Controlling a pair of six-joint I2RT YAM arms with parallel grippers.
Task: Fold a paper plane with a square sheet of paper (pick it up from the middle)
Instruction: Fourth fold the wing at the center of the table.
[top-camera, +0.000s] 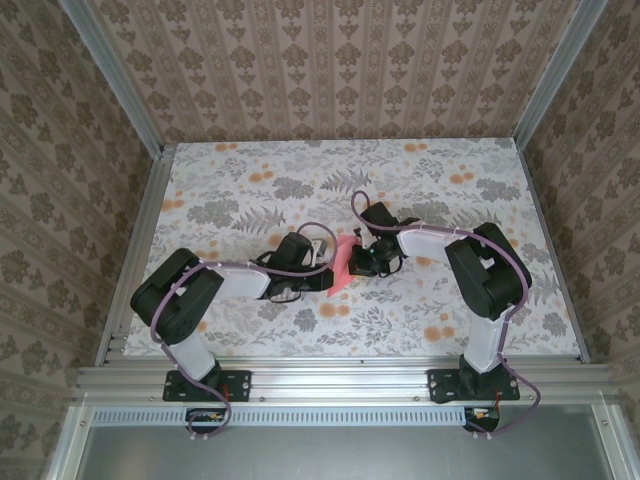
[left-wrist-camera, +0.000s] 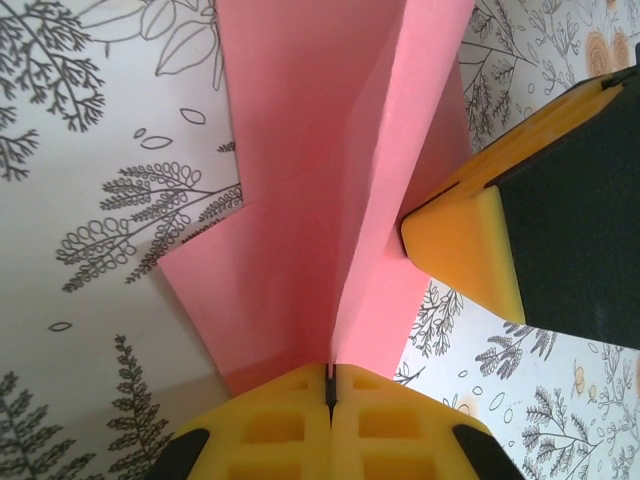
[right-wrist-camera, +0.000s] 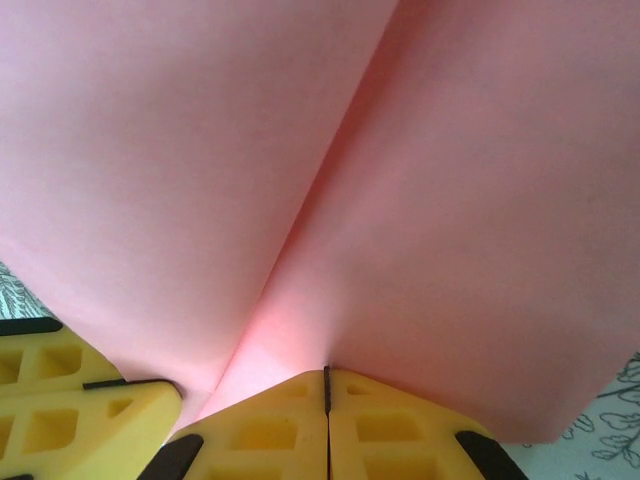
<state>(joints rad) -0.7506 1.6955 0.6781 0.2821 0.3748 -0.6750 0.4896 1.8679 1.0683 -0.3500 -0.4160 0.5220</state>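
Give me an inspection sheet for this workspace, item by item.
Surface: white table cover printed with grey leaves and orange flowers, lying flat.
Job's things: salmon-pink paper sheet, folded along a centre crease, held between both grippers mid-table.
Clutter: nothing seen.
Grippers: left gripper shut on the paper's edge; right gripper shut on it from the opposite side.
Cables: purple cables looped along both arms.
Surroundings: brown patterned wallpaper walls; aluminium frame rails at the near edge.

Soft, even light with faint shadows; the pink paper (right-wrist-camera: 180, 150) blurs slightly close up.
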